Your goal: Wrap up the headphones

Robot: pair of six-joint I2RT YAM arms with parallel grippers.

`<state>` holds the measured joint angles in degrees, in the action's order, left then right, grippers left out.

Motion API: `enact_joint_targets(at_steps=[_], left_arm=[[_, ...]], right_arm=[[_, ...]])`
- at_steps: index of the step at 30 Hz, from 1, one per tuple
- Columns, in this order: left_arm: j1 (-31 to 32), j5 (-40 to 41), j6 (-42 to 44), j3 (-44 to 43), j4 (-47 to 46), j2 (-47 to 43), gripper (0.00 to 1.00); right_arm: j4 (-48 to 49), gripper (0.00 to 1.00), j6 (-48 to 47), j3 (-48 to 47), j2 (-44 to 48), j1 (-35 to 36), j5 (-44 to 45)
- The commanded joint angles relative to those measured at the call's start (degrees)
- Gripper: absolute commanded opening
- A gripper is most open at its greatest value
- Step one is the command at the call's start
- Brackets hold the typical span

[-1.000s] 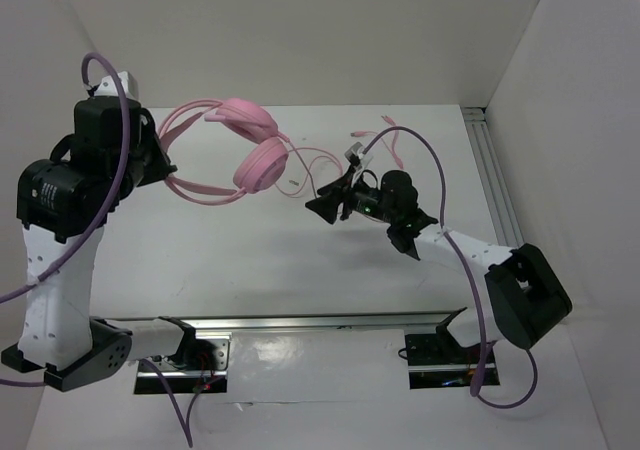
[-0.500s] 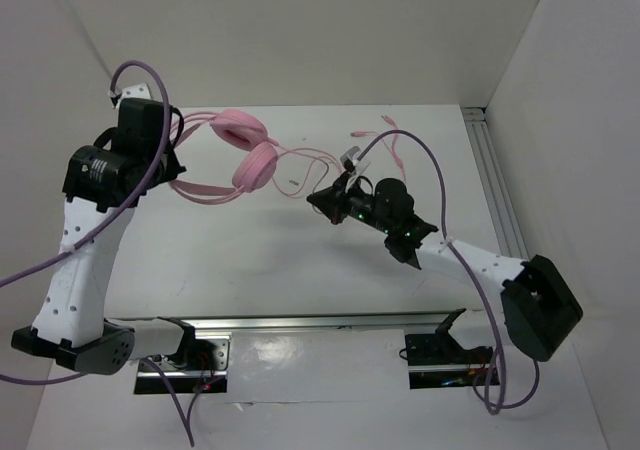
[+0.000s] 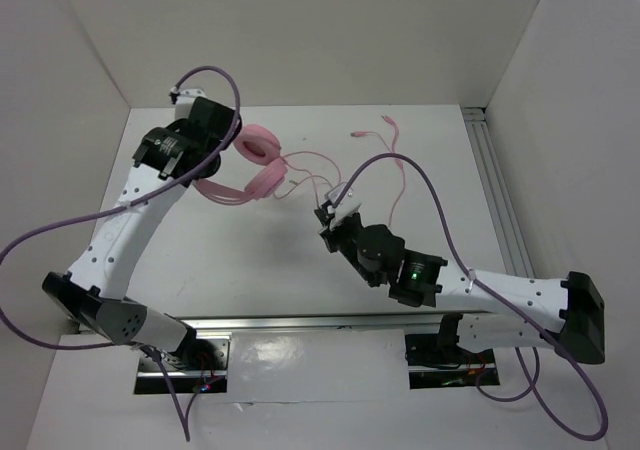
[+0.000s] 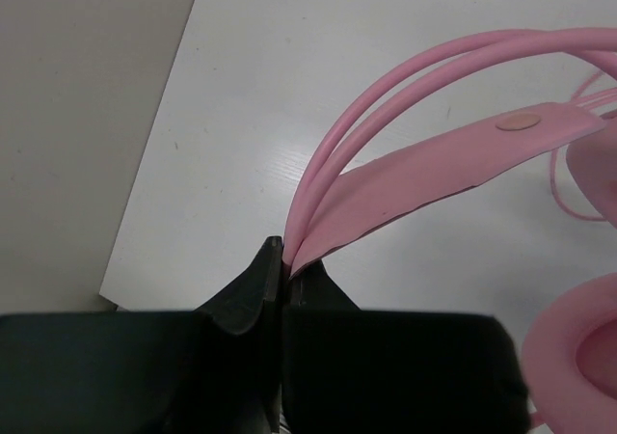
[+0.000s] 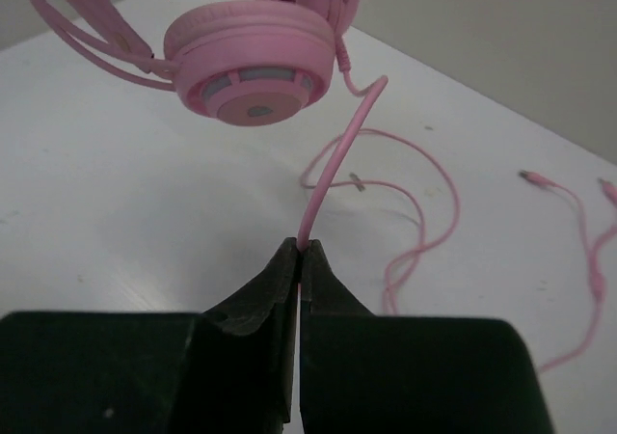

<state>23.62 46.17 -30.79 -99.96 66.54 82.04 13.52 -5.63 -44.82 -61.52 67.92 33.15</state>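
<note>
The pink headphones (image 3: 262, 164) hang above the white table at the back left, one ear cup (image 5: 255, 63) facing down. My left gripper (image 3: 212, 170) is shut on the flat pink headband (image 4: 434, 159); its tips (image 4: 284, 256) pinch the band's middle. The thin pink cord (image 5: 333, 159) drops from the ear cup into my right gripper (image 5: 301, 246), which is shut on it. In the top view the right gripper (image 3: 325, 213) sits right of the cups. The rest of the cord loops over the table to the plugs (image 3: 355, 133) at the back.
Thick purple robot cables (image 3: 420, 180) arc over both arms. An aluminium rail (image 3: 495, 180) runs along the right wall and another (image 3: 300, 322) along the near edge. White walls close in the table on the left, back and right.
The right gripper has shut on the cord and moved toward the near side. The left arm has swung right, carrying the headphones with it.
</note>
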Motion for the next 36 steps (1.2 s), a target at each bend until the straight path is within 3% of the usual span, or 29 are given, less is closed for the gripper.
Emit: enact_joint_targets(at_steps=[1, 6, 9, 13, 19, 26, 36], left_arm=[[4.15, 4.79, 2.05, -0.23, -4.5, 2.33, 0.0], [8.11, 10.87, -1.21, -0.75, 0.08, 5.85, 0.0], [10.65, 9.21, 2.73, 0.64, -2.28, 5.85, 0.0], [13.2, 2.1, 10.21, 4.51, -7.22, 5.85, 0.0], [19.44, -4.07, 15.66, 4.51, -9.23, 9.45, 0.0], [27.35, -7.06, 19.62, 4.51, -10.38, 11.04, 0.0], [29.73, -19.0, 23.67, 7.68, -14.15, 4.89, 0.0]], right_arm=[[-2.7, 0.0, -7.8, -5.27, 0.7, 2.74, 13.41], [3.07, 0.0, -16.51, -5.73, -1.5, 7.57, 30.62], [8.98, 0.0, -19.77, -3.97, -0.72, 8.1, 31.63], [11.09, 0.0, -21.35, -1.42, 3.76, 8.1, 22.96], [6.0, 0.04, -21.35, -0.27, 8.6, 8.1, 12.04], [4.86, 0.06, -21.35, 0.26, 10.54, 8.1, 10.45], [4.33, 0.07, -20.3, -0.27, 9.49, 4.86, 12.48]])
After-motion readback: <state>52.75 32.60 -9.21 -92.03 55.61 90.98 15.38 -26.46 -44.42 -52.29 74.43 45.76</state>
